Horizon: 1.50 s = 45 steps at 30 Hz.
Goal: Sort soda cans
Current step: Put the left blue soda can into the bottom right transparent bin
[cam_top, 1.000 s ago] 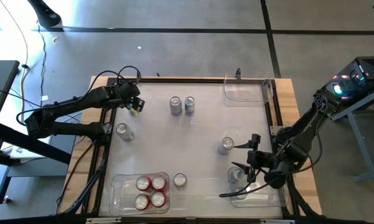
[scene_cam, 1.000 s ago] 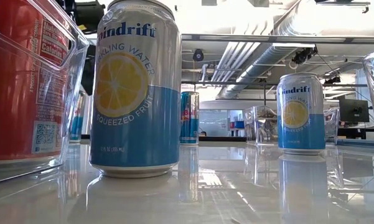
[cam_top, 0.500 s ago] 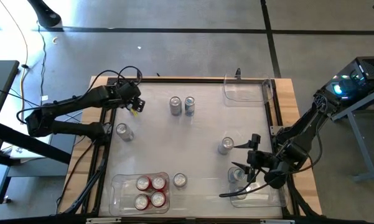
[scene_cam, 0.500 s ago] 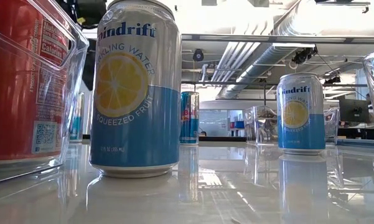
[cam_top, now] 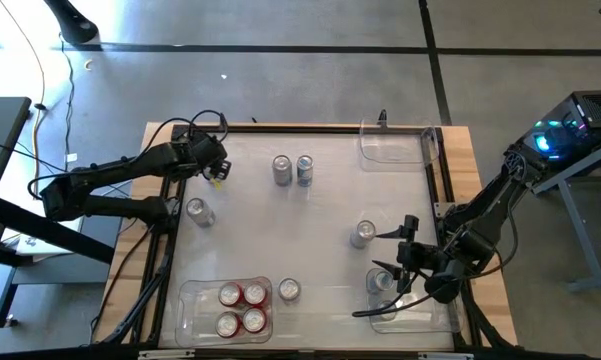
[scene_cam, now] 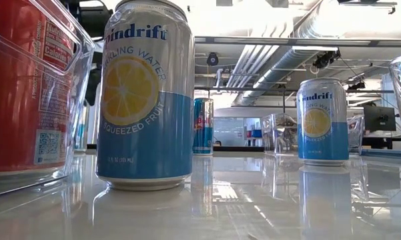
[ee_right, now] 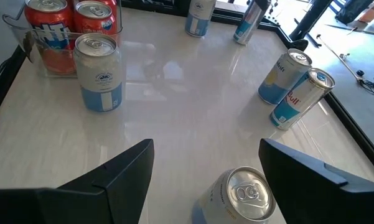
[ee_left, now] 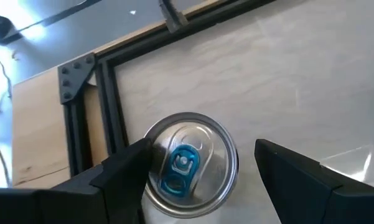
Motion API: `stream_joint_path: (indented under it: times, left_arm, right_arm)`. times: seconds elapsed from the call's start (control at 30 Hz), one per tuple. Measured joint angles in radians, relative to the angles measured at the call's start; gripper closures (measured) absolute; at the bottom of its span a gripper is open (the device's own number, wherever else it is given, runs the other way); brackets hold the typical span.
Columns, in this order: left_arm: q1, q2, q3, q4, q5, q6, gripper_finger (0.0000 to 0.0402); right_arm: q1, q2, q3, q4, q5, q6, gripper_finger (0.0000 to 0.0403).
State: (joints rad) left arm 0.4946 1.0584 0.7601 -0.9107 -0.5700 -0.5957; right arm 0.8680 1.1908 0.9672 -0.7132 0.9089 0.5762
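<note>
Soda cans stand upright on the white table point(cam_top: 320, 200). Two stand at the far middle point(cam_top: 282, 170) point(cam_top: 304, 170), one at the left point(cam_top: 198, 211), one right of centre point(cam_top: 363, 233), one near the front point(cam_top: 289, 290). Several red cans point(cam_top: 242, 308) fill the near-left bin. My left gripper point(cam_top: 218, 170) point(ee_left: 202, 149) is open at the far left over a can with a blue tab point(ee_left: 187, 165), a finger on either side of it. The high view hides that can. My right gripper point(cam_top: 405, 252) point(ee_right: 206, 146) is open beside the right-of-centre can point(ee_right: 246, 193).
An empty clear bin point(cam_top: 395, 145) sits at the far right. The near-right bin point(cam_top: 420, 312) holds two cans point(cam_top: 380, 282). The near-left bin point(cam_top: 195, 310) has the red cans. A black frame rail point(ee_left: 109, 106) runs close beside the left gripper's can.
My left gripper has swung a little toward the table's left edge and turned slightly over its can, with its fingers still open. The right arm and all the cans have kept still.
</note>
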Motion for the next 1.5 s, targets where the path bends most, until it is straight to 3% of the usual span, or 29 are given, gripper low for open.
stream_joint_path:
  times: [0.43, 0.7, 1.07, 1.5]
  left_arm:
    - [-0.033, -0.03, 0.058, -0.021, 0.063, -0.022, 0.0122]
    - [-0.025, -0.029, 0.072, -0.042, -0.01, 0.003, 0.0122]
    - [0.022, -0.018, -0.01, -0.001, -0.002, -0.017, 0.0122]
    - [0.018, -0.02, -0.013, 0.045, 0.019, -0.012, 0.0122]
  right_arm:
    - [0.0, 0.0, 0.0, 0.0, -0.001, 0.0, 0.0117]
    - [0.0, 0.0, 0.0, 0.0, -0.003, 0.0, 0.0117]
    - [0.0, 0.0, 0.0, 0.001, -0.008, 0.003, 0.0117]
    - [0.0, 0.0, 0.0, 0.001, -0.01, 0.002, 0.0117]
